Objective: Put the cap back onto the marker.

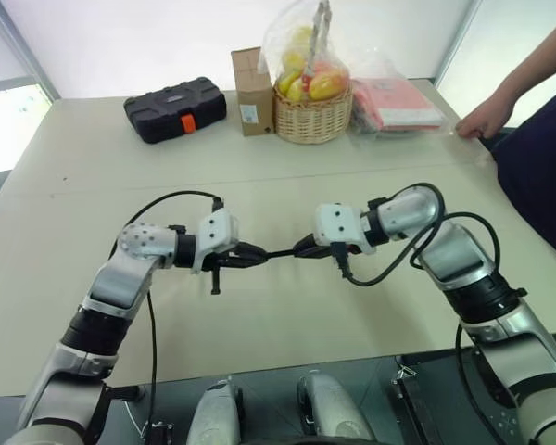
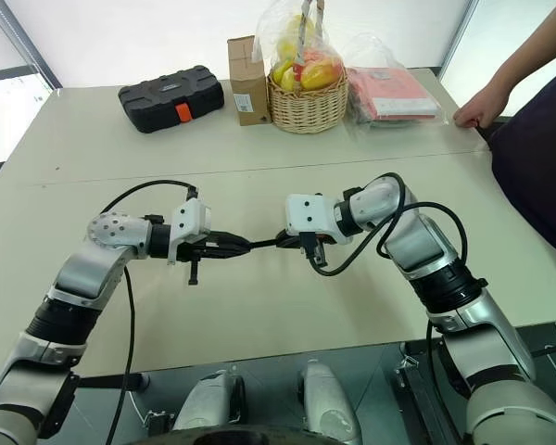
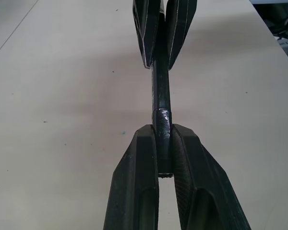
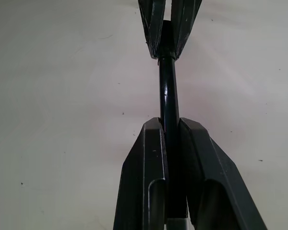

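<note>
- So both arms are up over the table (image 1: 65, 213) facing each other, and the black stick runs straight from one set of fingers to the other. No part of the stick rests on the tabletop; it all hangs between the two tools.
- The left gripper (image 3: 164, 143) is clamped on the cap (image 3: 162, 125). In my left wrist view I can see the seam where the cap meets the marker (image 3: 161, 88), right ahead of my fingertips.
- The right gripper (image 4: 172, 125) is pinched on the marker barrel; the bare length runs out ahead of it toward the other tool's fingers.
- My read: the cap is on the tip already, but I can't tell whether it's fully seated. I'm treating this as the final push.
- How I'd do it: keep both grips tight, keep the two tools dead in line, and press them toward each other along the barrel only.
- Any sideways or twisting wobble could lever the thin barrel out of a grip. Small, slow push.
- I wouldn't let go with either side until the seam looks tight.
</note>
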